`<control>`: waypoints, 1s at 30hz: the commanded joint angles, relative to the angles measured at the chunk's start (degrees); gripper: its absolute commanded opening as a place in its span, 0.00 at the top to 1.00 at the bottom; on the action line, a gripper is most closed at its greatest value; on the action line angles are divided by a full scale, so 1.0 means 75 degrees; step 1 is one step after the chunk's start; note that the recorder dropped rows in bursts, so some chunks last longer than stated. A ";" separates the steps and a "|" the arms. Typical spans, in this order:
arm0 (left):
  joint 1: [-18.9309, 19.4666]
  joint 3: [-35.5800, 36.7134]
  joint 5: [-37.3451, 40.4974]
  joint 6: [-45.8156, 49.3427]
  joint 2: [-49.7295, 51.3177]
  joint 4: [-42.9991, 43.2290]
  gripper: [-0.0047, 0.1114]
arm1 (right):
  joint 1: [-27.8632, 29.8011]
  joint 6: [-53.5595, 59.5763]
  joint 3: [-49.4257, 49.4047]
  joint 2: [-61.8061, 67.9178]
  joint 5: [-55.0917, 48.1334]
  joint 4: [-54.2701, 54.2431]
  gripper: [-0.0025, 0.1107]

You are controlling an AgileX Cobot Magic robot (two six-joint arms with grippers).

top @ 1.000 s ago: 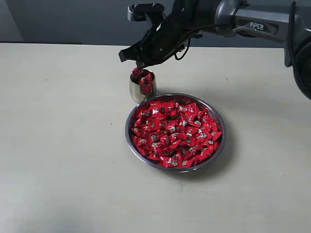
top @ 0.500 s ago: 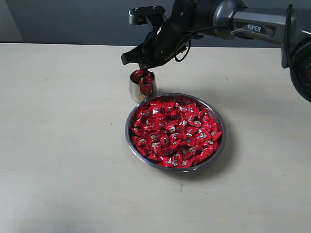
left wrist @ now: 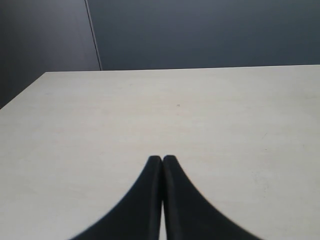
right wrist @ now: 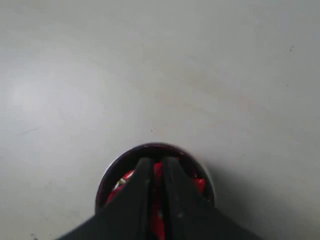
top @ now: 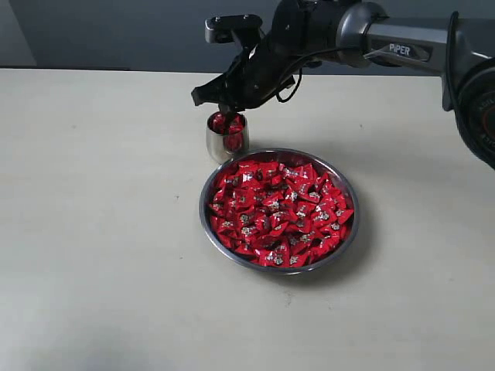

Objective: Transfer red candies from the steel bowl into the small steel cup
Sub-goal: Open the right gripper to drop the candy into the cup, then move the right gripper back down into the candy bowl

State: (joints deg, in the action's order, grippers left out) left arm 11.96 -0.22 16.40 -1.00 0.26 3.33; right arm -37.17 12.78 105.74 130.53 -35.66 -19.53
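Red candies [top: 278, 215] fill the steel bowl [top: 355, 224] on the pale table [top: 93, 232], and a few more lie in the small steel cup [top: 227, 145] just beside the bowl's far rim. The right gripper [top: 224, 108] hangs over the cup's mouth, jaws a narrow slit apart with red showing between, so I can't make out whether it pinches a candy. A second ago one candy poked above the rim; now the pile sits lower. The left gripper [left wrist: 162, 159] is clenched, fingertips pressed together, over bare table.

R gripper [right wrist: 157, 163] tips, narrow gap, over small steel cup [right wrist: 150, 146]; red candies [right wrist: 199, 184] inside
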 commanded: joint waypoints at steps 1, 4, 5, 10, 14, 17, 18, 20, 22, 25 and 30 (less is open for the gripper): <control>-0.0041 0.0029 -0.0014 -0.0020 -0.0034 0.0044 0.96 | 0.0014 0.0082 0.0055 -0.0023 0.0043 -0.0029 0.69; -0.0041 0.0029 -0.0014 -0.0020 -0.0034 0.0044 0.96 | 0.0014 0.0082 0.0055 -0.0023 0.0058 -0.0051 0.68; -0.0041 0.0029 -0.0014 -0.0020 -0.0034 0.0044 0.96 | 0.0014 0.0082 0.0055 -0.0023 0.0058 -0.0051 0.68; -0.0041 0.0029 -0.0014 -0.0020 -0.0034 0.0044 0.96 | 0.0014 0.0082 0.0055 -0.0038 -0.0007 -0.0051 0.68; -0.0041 0.0029 -0.0014 -0.0020 -0.0034 0.0044 0.96 | 0.0014 0.0082 0.0055 -0.0236 -0.0026 -0.0029 0.69; -0.0041 0.0029 -0.0014 -0.0020 -0.0034 0.0044 0.96 | 0.0014 0.0068 0.0055 -0.0463 -0.0026 0.0165 0.84; -0.0041 0.0029 -0.0014 -0.0020 -0.0034 0.0044 0.96 | 0.0014 0.0068 0.0055 -0.0527 -0.0026 0.0241 0.91; -0.0041 0.0029 -0.0014 -0.0020 -0.0034 0.0044 0.96 | 0.0014 -0.0044 0.0055 -0.0670 -0.0059 0.0375 0.98; -0.0041 0.0029 -0.0014 -0.0020 -0.0034 0.0044 0.96 | 0.0014 -0.0445 0.0035 -0.0766 -0.0075 0.0640 0.98; -0.0041 0.0029 -0.0014 -0.0020 -0.0034 0.0044 0.96 | 0.0014 -0.1317 -0.0305 -0.0952 0.0196 0.1341 0.98; -0.0041 0.0029 -0.0014 -0.0020 -0.0034 0.0044 0.96 | 0.0074 -0.1704 -0.1846 -0.1709 0.1313 0.1792 0.98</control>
State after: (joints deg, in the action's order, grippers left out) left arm 11.96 -0.22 16.40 -1.00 0.26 3.33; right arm -37.17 1.56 97.32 121.19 -30.19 -7.83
